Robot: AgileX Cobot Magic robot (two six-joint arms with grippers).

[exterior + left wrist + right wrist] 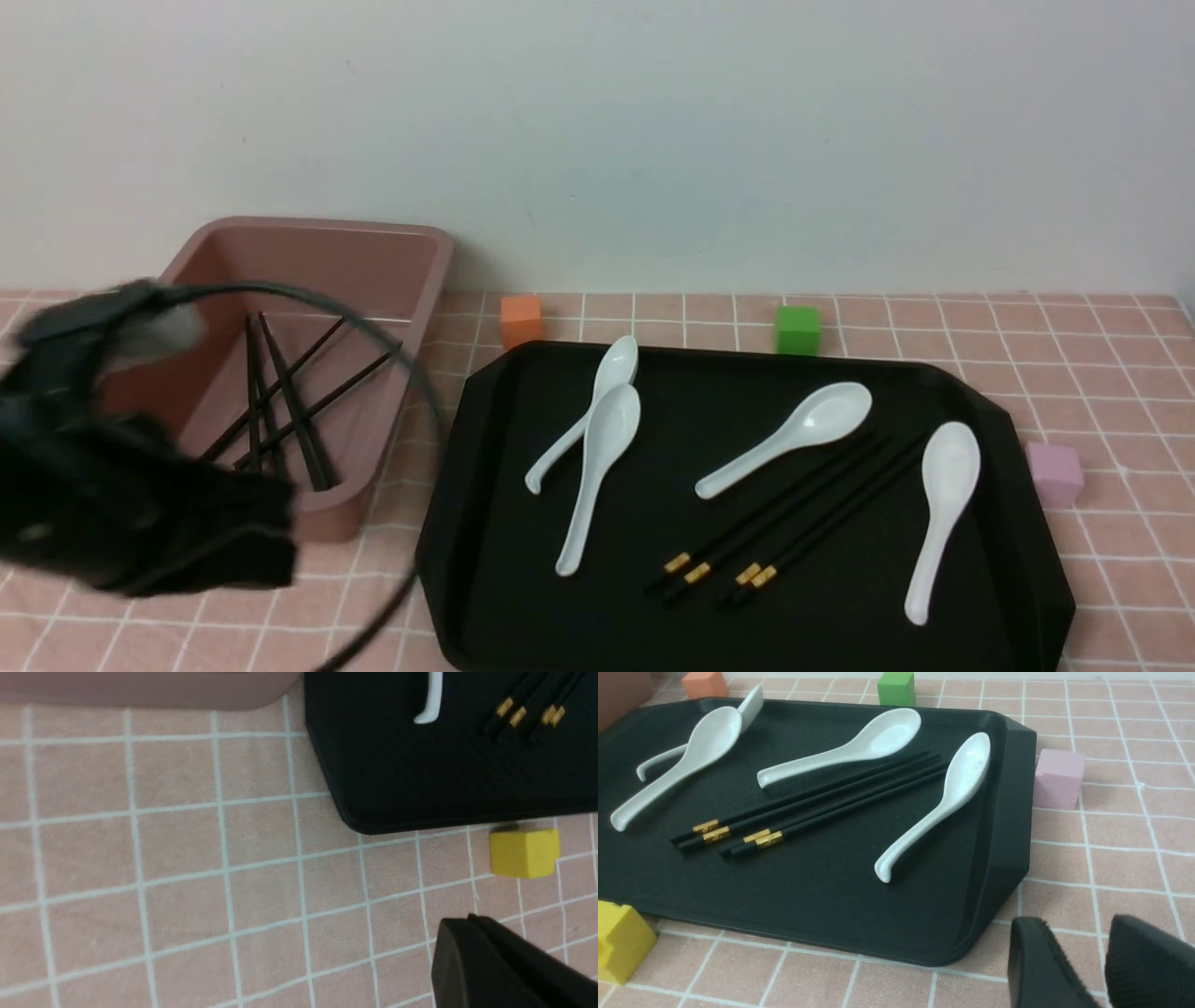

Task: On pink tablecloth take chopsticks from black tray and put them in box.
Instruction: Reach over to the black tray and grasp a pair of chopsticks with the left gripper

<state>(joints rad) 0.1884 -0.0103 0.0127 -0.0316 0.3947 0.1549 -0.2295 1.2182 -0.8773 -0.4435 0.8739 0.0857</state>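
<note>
left arm (112, 495) hangs low and blurred at 8 o'clock of the tray (990, 411), in front of the box (373, 243), its cable looping over it. left claw (472, 933) hovers above bare cloth (1102, 373); whether it is parted or closed i cannot tell. right claw (1104, 947) sits over the cloth just off the tray's 5 o'clock corner, fingers slightly apart, holding nothing.

four chopsticks (794, 513) lie side by side on the tray among four white spoons (597, 467). the box, at the tray's 10 o'clock, holds more black sticks (280, 401), at least four, crossed.

four cubes sit on the desk: orange (521, 320) at 11, green (796, 329) at 12, pink (1055, 474) at 3, yellow (523, 853) near 6.
</note>
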